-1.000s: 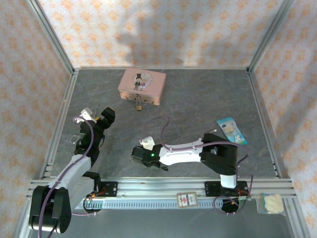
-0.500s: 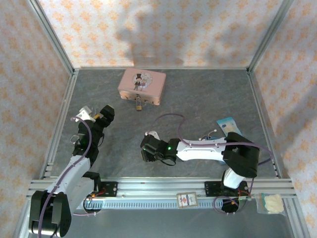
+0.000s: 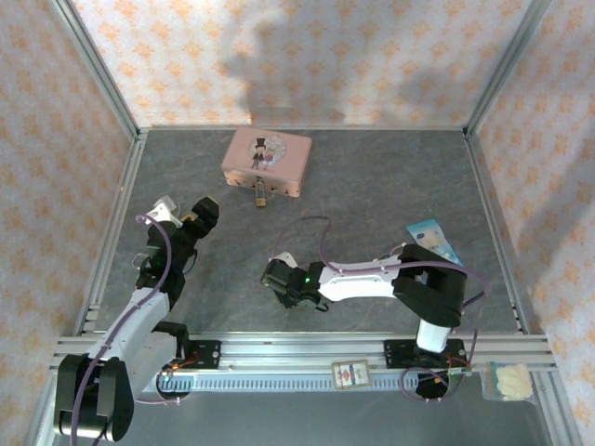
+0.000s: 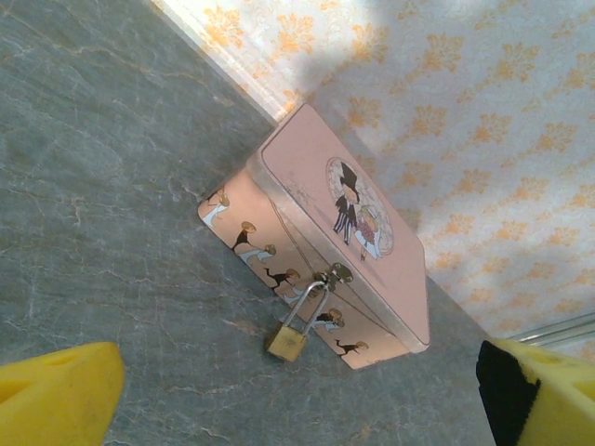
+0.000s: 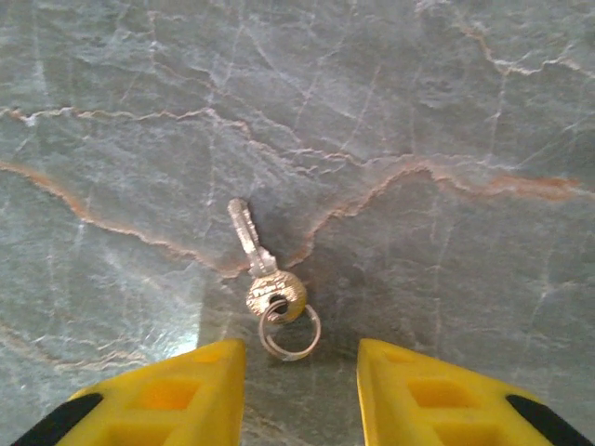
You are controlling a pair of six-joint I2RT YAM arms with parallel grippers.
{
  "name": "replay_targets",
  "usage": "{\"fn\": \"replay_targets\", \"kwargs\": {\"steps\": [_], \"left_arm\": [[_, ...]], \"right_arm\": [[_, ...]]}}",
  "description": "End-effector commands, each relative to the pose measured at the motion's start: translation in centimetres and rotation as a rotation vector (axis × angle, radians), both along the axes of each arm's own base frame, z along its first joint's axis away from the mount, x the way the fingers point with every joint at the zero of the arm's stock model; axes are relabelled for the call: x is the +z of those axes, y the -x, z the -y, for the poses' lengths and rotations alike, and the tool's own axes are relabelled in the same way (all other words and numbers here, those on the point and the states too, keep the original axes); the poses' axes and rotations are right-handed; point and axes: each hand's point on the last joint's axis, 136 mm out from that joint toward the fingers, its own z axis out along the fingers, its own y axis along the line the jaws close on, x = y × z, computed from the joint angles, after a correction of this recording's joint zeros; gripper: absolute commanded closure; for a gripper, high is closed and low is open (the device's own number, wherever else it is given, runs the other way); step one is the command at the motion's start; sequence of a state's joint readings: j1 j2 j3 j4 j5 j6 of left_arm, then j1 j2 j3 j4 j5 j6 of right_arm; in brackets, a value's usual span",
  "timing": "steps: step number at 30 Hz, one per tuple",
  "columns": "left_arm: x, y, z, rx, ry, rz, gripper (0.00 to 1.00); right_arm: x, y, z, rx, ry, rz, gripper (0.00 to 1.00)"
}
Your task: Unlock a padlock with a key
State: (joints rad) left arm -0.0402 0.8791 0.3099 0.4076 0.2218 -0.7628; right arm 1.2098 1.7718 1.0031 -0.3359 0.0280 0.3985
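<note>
Cut off: right claw [image 5: 299, 376] fingers, at your frame's edge.
Key [image 5: 267, 279]: on worktop [image 5: 446, 111], just ahead of its wide-spread fingers.
Left claw [image 4: 297, 400]: wide; padlock [image 4: 288, 340] well ahead.

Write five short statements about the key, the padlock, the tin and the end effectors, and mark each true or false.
1. The key lies loose on the table, just ahead of the open right end effector. True.
2. The padlock lies apart from the pink tin. False: its shackle is hooked through the tin's clasp.
3. The left end effector grips the padlock. False: it is open and well short of the padlock.
4. The pink tin's lid is shut. True.
5. The blue packet lies on top of the tin. False: it lies on the table's right side, far from the tin.
</note>
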Motion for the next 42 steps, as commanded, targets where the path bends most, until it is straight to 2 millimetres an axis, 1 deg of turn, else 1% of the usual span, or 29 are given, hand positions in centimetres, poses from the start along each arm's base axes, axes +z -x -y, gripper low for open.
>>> {"fn": "replay_targets", "kwargs": {"steps": [1, 5, 11, 13, 15, 16, 18, 19, 20, 24, 27, 30, 36, 39, 42], "left_arm": [[0.8, -0.3, 0.6, -0.026, 0.022, 0.018, 0.03], [0.7, -0.4, 0.7, -0.034, 0.025, 0.013, 0.03], [0.3, -0.2, 0.8, -0.036, 0.032, 0.006, 0.03], [0.0, -0.1, 0.9, -0.037, 0.044, -0.002, 0.04], [-0.5, 0.0, 1.0, -0.038, 0.06, -0.015, 0.04], [-0.8, 0.1, 1.2, -0.044, 0.072, -0.024, 0.05], [-1.4, 0.3, 1.8, -0.064, 0.093, -0.04, 0.05], [-1.7, 0.5, 2.2, -0.072, 0.107, -0.05, 0.06], [-2.0, 0.7, 2.6, -0.081, 0.124, -0.055, 0.06], [-3.5, 1.6, 5.6, -0.153, 0.197, -0.09, 0.08], [-4.5, 2.2, 7.7, -0.197, 0.233, -0.126, 0.09], [-4.6, 2.5, 9.4, -0.226, 0.255, -0.131, 0.09], [-4.6, 2.3, 12.4, -0.252, 0.345, -0.147, 0.09], [-4.8, 2.2, 14.2, -0.27, 0.413, -0.168, 0.09], [-4.4, 2.0, 16.0, -0.288, 0.517, -0.161, 0.09]], "right_arm": [[-0.2, -1.7, 0.6, -0.022, 0.065, 0.081, 0.65], [-0.1, -2.6, 0.2, -0.034, 0.061, 0.125, 0.67], [-0.8, -2.3, -0.5, 0.002, 0.043, 0.115, 0.75], [-1.1, -2.0, -0.7, 0.041, 0.027, 0.112, 0.78], [-1.2, -1.8, -0.9, 0.082, 0.004, 0.115, 0.86], [-1.2, -1.8, -0.9, 0.097, -0.001, 0.117, 0.9], [-1.1, -2.1, -0.6, 0.102, -0.004, 0.122, 0.95], [-0.9, -2.1, -0.5, 0.114, -0.011, 0.121, 1.0], [-0.7, -2.2, -0.6, 0.119, -0.021, 0.117, 1.0], [0.6, -2.8, -0.8, 0.111, -0.119, 0.083, 1.0], [1.6, -3.6, -0.5, 0.07, -0.192, 0.061, 1.0], [2.6, -4.1, -0.1, 0.053, -0.255, 0.049, 1.0], [5.9, -6.5, 1.3, 0.048, -0.349, 0.074, 1.0], [7.7, -7.5, 1.6, 0.057, -0.379, 0.101, 1.0], [9.2, -8.5, 1.7, 0.053, -0.397, 0.118, 1.0]]}}
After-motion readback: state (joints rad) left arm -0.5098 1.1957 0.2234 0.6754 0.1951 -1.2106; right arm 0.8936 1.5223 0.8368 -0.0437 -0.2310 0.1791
